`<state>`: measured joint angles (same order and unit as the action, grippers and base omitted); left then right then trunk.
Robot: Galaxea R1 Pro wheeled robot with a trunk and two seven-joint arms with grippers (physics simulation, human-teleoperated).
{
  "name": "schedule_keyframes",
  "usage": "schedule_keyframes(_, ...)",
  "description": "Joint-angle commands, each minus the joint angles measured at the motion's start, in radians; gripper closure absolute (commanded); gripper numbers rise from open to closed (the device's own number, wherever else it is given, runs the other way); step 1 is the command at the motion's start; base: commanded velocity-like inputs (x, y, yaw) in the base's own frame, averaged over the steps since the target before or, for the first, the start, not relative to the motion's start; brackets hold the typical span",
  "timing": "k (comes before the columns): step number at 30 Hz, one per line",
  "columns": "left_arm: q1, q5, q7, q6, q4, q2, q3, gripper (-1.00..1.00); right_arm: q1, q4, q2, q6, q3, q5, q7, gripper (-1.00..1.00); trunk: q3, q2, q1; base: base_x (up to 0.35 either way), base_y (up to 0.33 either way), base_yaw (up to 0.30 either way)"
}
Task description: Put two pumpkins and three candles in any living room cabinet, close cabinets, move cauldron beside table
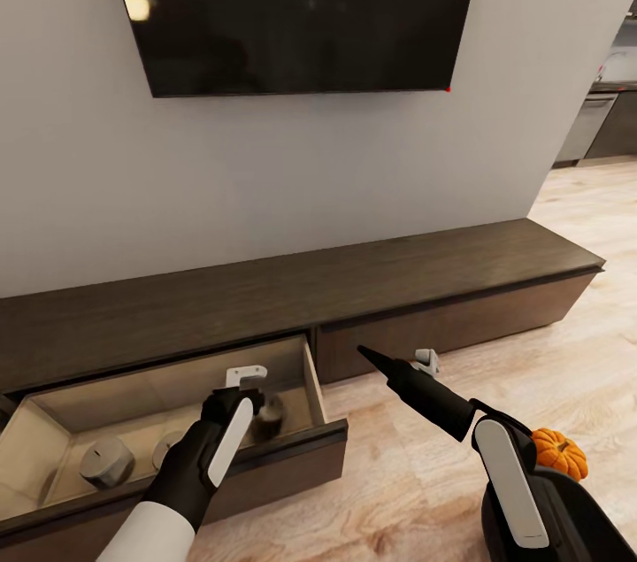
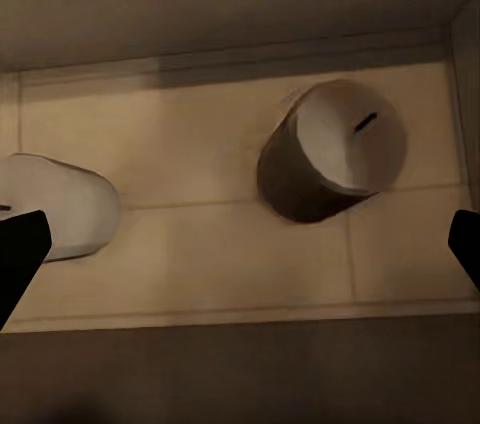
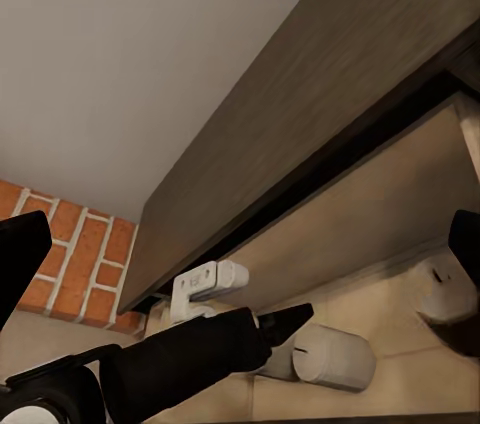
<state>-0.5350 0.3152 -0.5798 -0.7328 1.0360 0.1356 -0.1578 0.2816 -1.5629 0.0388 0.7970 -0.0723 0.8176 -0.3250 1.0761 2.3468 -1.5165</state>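
Note:
The cabinet [image 1: 292, 292] runs along the wall with its left drawer [image 1: 305, 447] pulled out. Three pale candles lie inside: one candle [image 1: 106, 462] at the left, a second [image 1: 166, 447] beside it, a third [image 1: 268, 417] at the right. My left gripper [image 1: 255, 404] hangs open in the drawer just above that third candle [image 2: 335, 149], with another candle [image 2: 60, 209] off to one side. My right gripper [image 1: 389, 360] is open and empty, in front of the closed drawer front [image 1: 442, 327]. One orange pumpkin [image 1: 559, 452] sits behind my right forearm on the wood floor.
A black TV [image 1: 301, 4] hangs on the grey wall above the cabinet. Wood floor [image 1: 548, 367] spreads to the right toward a kitchen [image 1: 610, 124]. The right wrist view shows my left arm [image 3: 190, 359], two candles in the drawer and a brick wall [image 3: 70, 254].

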Motion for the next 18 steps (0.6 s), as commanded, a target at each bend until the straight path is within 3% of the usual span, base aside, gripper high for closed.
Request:
schedule_keyframes(1,-0.001,0.011,-0.010,-0.003,0.001,0.000,-0.002,-1.00,0.001,0.000,0.001,0.007,-0.003,-0.002,-0.005,-1.00,0.001,0.000,0.000,0.000,0.000,0.000)
schedule_keyframes(18,-0.001,0.019,-0.008,-0.032,0.001,0.001,0.004,-1.00,0.001,0.001,0.001,0.007,-0.003,-0.002,-0.004,-1.00,-0.046,-0.105,0.058,0.000,0.000,0.000)
